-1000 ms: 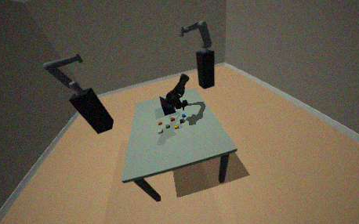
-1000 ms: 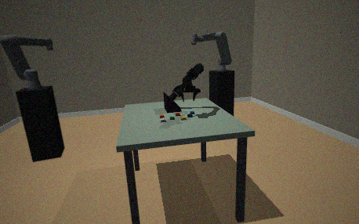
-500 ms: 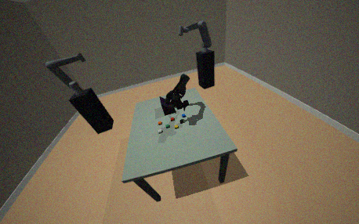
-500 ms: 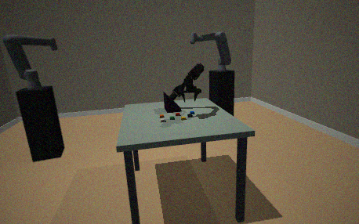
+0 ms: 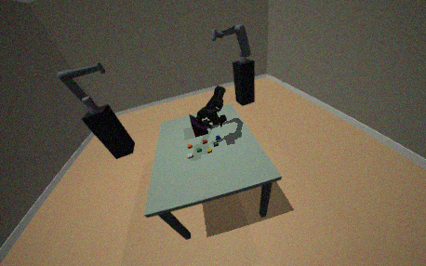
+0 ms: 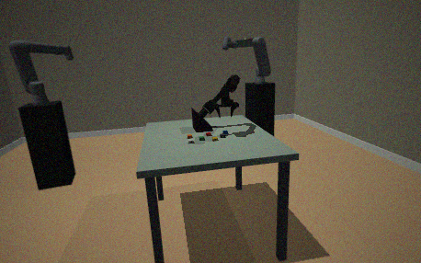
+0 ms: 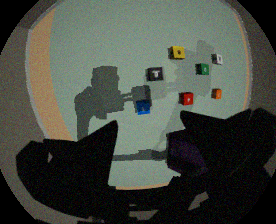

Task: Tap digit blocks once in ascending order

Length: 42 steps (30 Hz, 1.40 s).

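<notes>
Table (image 5: 237, 181) legs: exterior and top; wrist shows pincer (image 7: 145, 137) spread.

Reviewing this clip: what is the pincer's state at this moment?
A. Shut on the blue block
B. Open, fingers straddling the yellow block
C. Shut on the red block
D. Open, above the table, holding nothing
D. The pincer is open and empty above the table, with the blue block lying beyond its fingertips.
</notes>
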Each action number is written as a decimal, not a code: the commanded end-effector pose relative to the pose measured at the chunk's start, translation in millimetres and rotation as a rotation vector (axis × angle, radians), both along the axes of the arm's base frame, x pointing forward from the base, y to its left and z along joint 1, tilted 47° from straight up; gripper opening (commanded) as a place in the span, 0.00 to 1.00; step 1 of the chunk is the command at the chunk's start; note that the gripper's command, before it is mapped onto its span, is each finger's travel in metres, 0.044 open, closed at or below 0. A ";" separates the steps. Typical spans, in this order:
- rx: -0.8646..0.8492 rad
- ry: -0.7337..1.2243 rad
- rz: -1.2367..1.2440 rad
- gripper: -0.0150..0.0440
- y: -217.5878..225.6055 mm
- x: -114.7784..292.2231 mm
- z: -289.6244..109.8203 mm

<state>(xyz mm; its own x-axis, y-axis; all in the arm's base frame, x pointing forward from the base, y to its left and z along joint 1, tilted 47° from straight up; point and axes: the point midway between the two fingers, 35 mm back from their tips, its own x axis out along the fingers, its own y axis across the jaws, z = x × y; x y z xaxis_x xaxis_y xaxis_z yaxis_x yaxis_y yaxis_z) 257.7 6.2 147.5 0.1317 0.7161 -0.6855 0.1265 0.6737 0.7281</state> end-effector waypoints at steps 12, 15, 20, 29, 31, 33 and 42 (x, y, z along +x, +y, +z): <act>0.008 0.008 -0.003 0.93 13.4 -19.7 6.3; 0.008 0.008 -0.003 0.93 13.4 -19.7 6.3; 0.008 0.008 -0.003 0.93 13.4 -19.7 6.3; 0.004 0.006 -0.003 0.93 -16.9 21.1 -9.4; 0.003 0.005 -0.003 0.93 -31.5 38.2 -20.1; 0.002 0.004 -0.003 0.93 -46.4 54.3 -32.9; 0.002 0.002 -0.003 0.93 -87.5 90.9 -77.8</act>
